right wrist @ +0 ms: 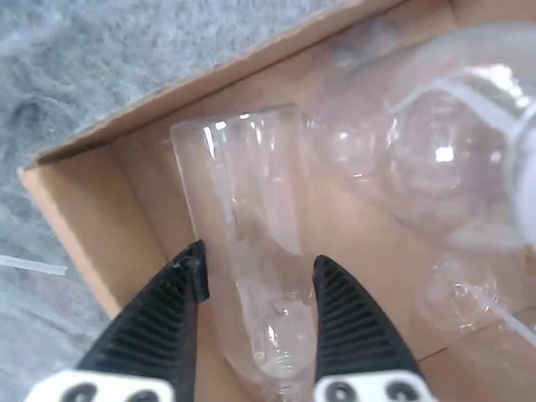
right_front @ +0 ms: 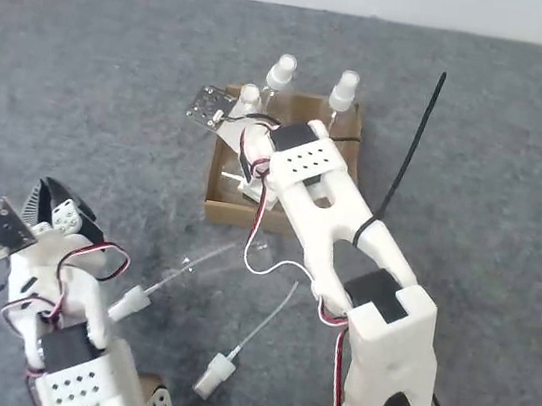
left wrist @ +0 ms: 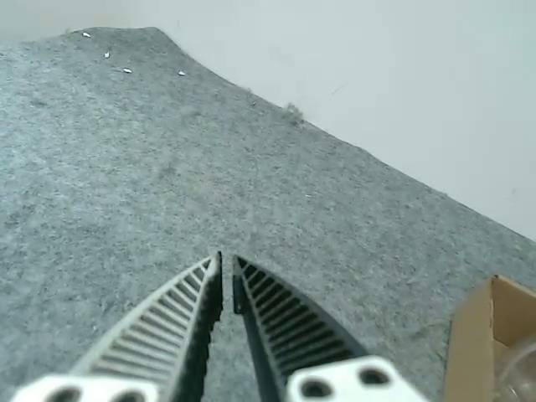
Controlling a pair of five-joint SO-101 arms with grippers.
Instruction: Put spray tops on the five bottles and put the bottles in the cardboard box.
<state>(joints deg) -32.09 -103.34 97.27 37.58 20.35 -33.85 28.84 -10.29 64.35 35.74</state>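
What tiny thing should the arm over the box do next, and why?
Probably the right gripper should let go of whatever it holds and lift straight up out of the cardboard box. It sits around a clear bottle that is already low inside the box, so that bottle looks delivered. Loose spray tops on the table suggest there is more to fetch.

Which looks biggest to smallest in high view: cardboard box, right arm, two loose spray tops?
1. right arm
2. cardboard box
3. upper spray top and lower spray top: alike, can't rank.
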